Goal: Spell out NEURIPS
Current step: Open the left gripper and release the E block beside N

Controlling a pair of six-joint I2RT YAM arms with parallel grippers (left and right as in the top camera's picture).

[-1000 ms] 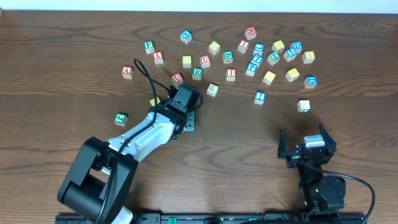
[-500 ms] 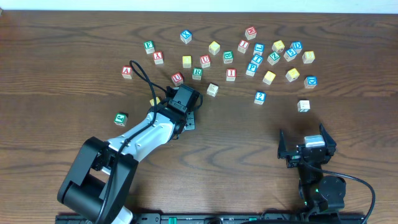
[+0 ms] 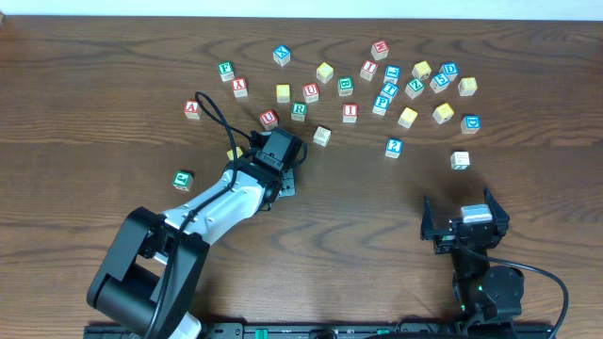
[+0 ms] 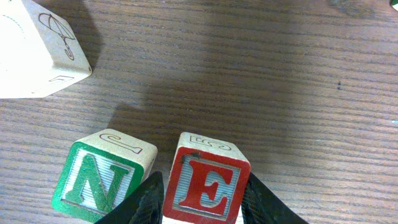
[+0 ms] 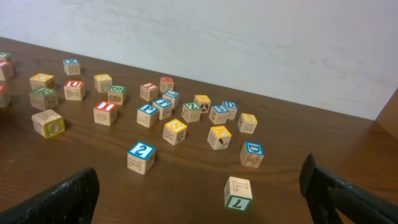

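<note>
I have the red E cube (image 4: 208, 186) pinched in the left gripper (image 4: 202, 202) at the bottom centre of the left wrist view, one dark finger on each side face, partly closed to the cube's width. The green N cube (image 4: 99, 183) sits just beside it to the left, with one finger in the gap. I can't tell whether the E rests on the table (image 3: 377, 235) or hangs just above it.

These cubes look like light, rigid wood with smooth faces. I judge that a square hold across two opposite flat sides, low on the body, suits them best, since a corner grip would likely let one twist.

In the overhead view my left arm reaches diagonally from the lower left to left of centre, wrist turned down and hiding both cubes, just below the red U cube (image 3: 268, 119) and the green R cube (image 3: 299, 109). The right gripper (image 5: 196, 199) waits at the lower right, spread wide and holding nothing.
</note>
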